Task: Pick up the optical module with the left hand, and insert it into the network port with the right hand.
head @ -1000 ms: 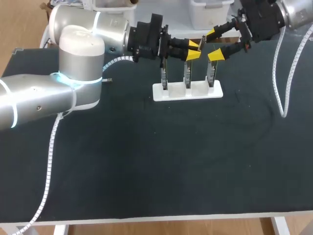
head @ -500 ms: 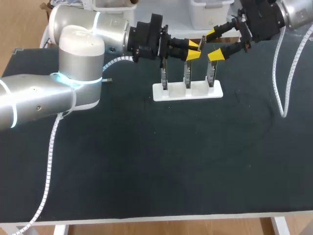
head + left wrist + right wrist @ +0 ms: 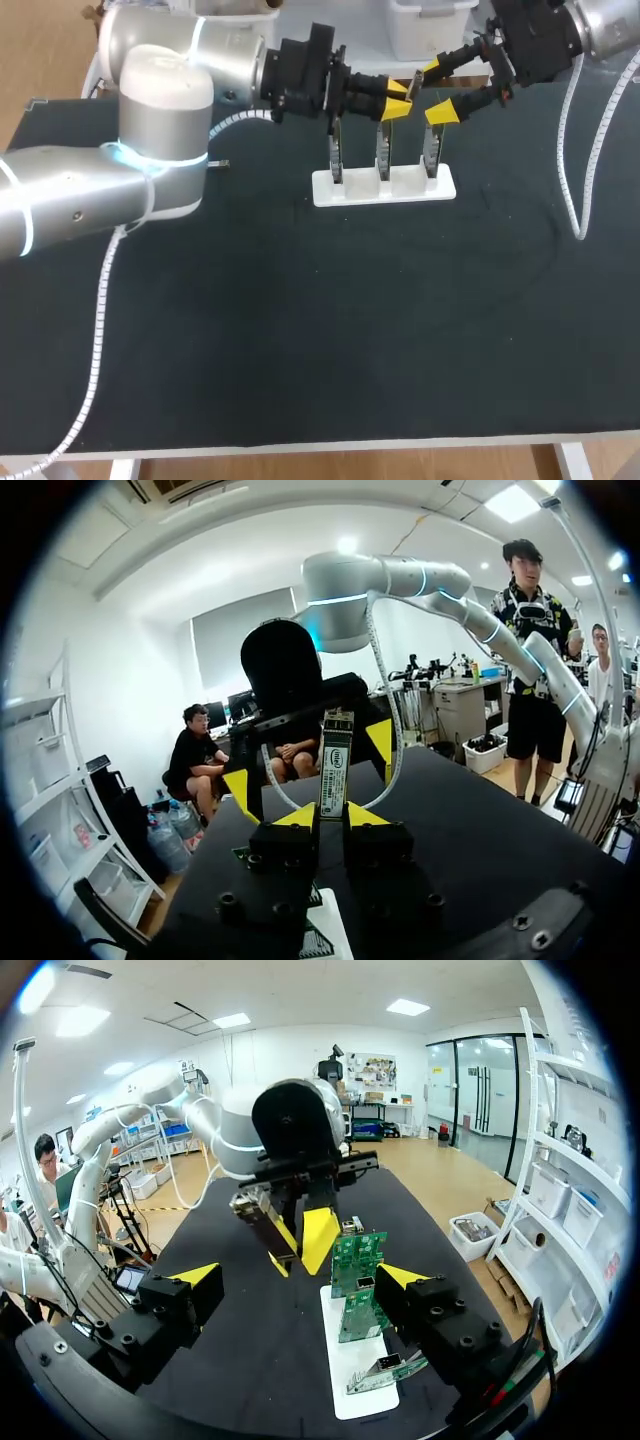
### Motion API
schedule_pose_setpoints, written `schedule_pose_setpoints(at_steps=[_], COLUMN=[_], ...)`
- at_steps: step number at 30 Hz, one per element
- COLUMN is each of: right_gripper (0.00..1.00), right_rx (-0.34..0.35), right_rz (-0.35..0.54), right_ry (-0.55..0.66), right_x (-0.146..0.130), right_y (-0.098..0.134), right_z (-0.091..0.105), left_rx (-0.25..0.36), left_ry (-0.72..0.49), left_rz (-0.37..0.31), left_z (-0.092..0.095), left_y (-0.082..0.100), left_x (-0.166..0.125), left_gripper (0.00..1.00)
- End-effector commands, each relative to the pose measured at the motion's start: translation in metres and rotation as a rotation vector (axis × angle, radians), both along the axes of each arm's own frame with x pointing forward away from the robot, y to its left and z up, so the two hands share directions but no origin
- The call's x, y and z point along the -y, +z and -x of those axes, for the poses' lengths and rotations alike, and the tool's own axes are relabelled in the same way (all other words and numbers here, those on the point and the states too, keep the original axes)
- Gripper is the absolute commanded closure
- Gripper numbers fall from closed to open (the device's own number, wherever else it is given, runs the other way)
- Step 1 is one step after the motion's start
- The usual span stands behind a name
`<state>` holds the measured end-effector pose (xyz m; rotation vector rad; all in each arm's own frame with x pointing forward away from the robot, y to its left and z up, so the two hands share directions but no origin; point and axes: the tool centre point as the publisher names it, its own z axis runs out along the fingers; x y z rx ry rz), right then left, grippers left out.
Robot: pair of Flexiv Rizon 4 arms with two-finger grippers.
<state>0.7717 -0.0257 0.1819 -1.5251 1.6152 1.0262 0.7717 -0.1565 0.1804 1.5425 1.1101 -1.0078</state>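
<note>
The optical module (image 3: 335, 765), a slim silver bar with a printed label, sticks out between the yellow fingers of my left gripper (image 3: 333, 816), which is shut on it. In the head view my left gripper (image 3: 394, 103) hovers above the white stand (image 3: 385, 187), which holds three upright green circuit boards (image 3: 382, 150). My right gripper (image 3: 437, 92) faces it from the right, open wide, with the module's tip (image 3: 413, 84) just short of its fingers. In the right wrist view the module (image 3: 255, 1212) lies ahead of my open right gripper (image 3: 300, 1274), above the boards (image 3: 355, 1260).
The dark table mat (image 3: 330, 330) stretches wide in front of the stand. A white coiled cable (image 3: 578, 150) hangs from my right arm at the right, and another (image 3: 100, 330) trails from my left arm across the left side.
My left arm has shifted slightly toward the back of the table, with the module still held. The right gripper has kept its place and stayed open.
</note>
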Motion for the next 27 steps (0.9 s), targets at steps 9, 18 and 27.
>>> schedule_pose_setpoints(at_steps=[9,18,27], right_gripper=[0.00,0.00,0.00], right_rx=[0.002,0.002,0.002], right_rz=[0.001,0.001,0.001], right_ry=[-0.003,-0.003,-0.003], right_x=[0.000,0.000,0.000], right_y=[0.000,0.000,0.000], right_z=[0.002,0.002,0.002], left_rx=[-0.002,0.001,-0.012], left_ry=[-0.001,0.011,0.011], left_rz=[-0.023,-0.024,-0.022], left_z=[-0.004,-0.006,-0.017], left_y=[0.004,0.001,-0.005], left_x=[0.001,0.000,-0.002], left_gripper=[1.00,1.00,1.00])
